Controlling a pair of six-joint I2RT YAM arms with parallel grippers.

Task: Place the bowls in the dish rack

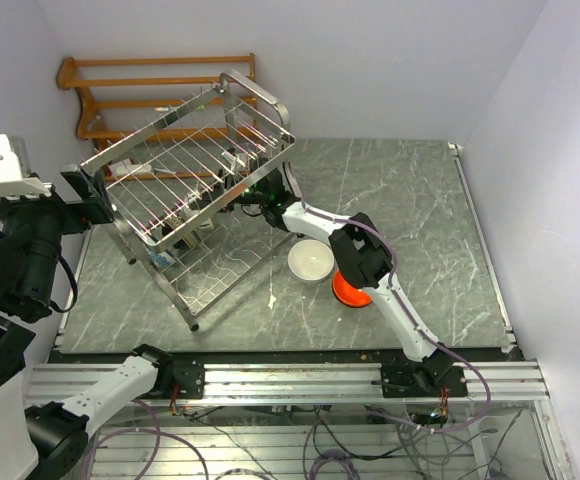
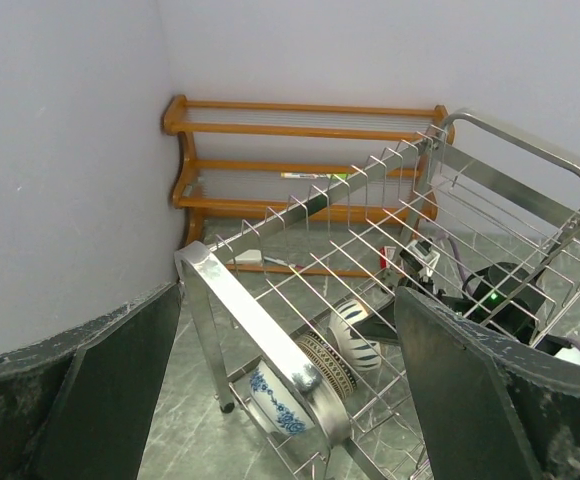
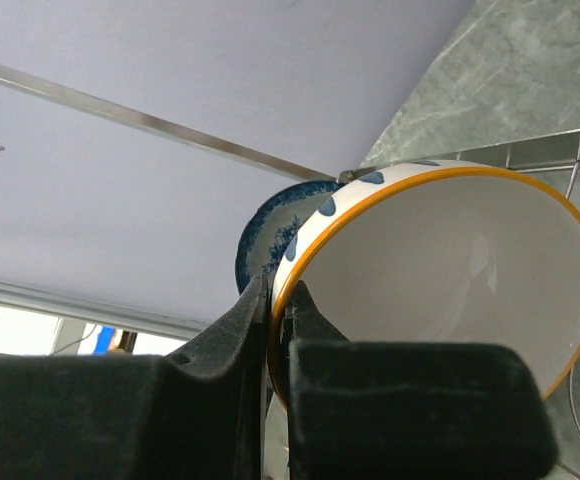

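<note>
The silver wire dish rack [image 1: 195,185] stands tilted at the left-centre of the table. My left gripper [image 1: 98,192] is open at the rack's left corner. In the left wrist view the rack's tube [image 2: 260,330] runs between its wide-apart fingers [image 2: 288,300]. My right gripper [image 1: 253,196] reaches into the lower tier, shut on the rim of a white bowl with blue marks and an orange rim [image 3: 450,270]. A blue-and-white bowl [image 2: 275,400] and a brown patterned bowl [image 2: 332,365] stand on edge in the rack. A plain white bowl [image 1: 311,260] and an orange-red bowl [image 1: 348,290] sit on the table.
A brown wooden slatted rack [image 1: 150,90] stands against the back wall behind the silver rack. The right arm's forearm [image 1: 370,265] hangs over the orange-red bowl and hides part of it. Walls close off the left, back and right sides.
</note>
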